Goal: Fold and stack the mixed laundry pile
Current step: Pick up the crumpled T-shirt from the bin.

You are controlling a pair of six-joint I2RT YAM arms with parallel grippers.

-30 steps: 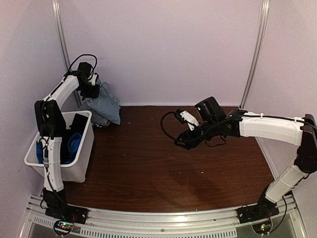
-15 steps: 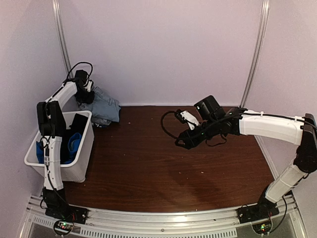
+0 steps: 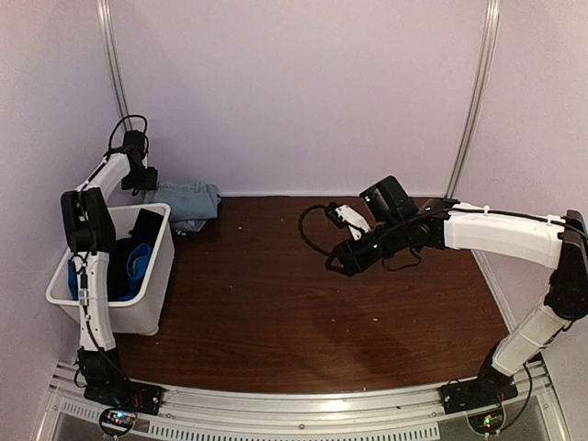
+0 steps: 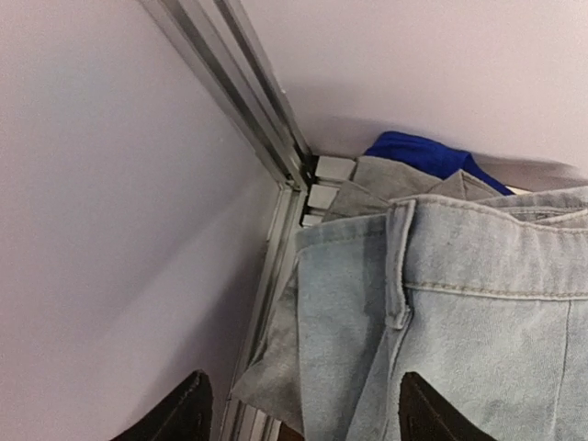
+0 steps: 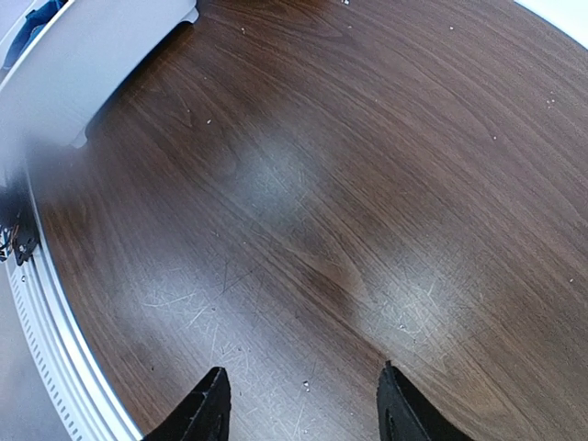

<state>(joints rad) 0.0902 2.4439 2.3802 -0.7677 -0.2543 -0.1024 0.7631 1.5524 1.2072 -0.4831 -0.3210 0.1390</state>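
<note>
From above, found the left gripper [image 3: 140, 176] raised at the far left corner, just beside the light-blue denim piece [image 3: 190, 200] on the table [image 3: 276, 312]. Saw blue fabric [image 3: 138, 262] and black cloth [image 3: 147, 225] inside the white bin [image 3: 138, 317], near left. Found the right gripper [image 3: 336, 264] hovering over bare wood, right of centre. From the left wrist, saw fingers [image 4: 184, 418] spread apart, gripping nothing, denim beyond them over a grey piece [image 4: 386, 179] and royal-blue cloth [image 4: 423, 152]. From the right wrist, saw fingers [image 5: 209, 409] apart too, nothing between.

White links [image 3: 501, 234], black joints [image 3: 81, 218], looping cables [image 3: 301, 228] (claw fingertips [image 5: 209, 409] black).
</note>
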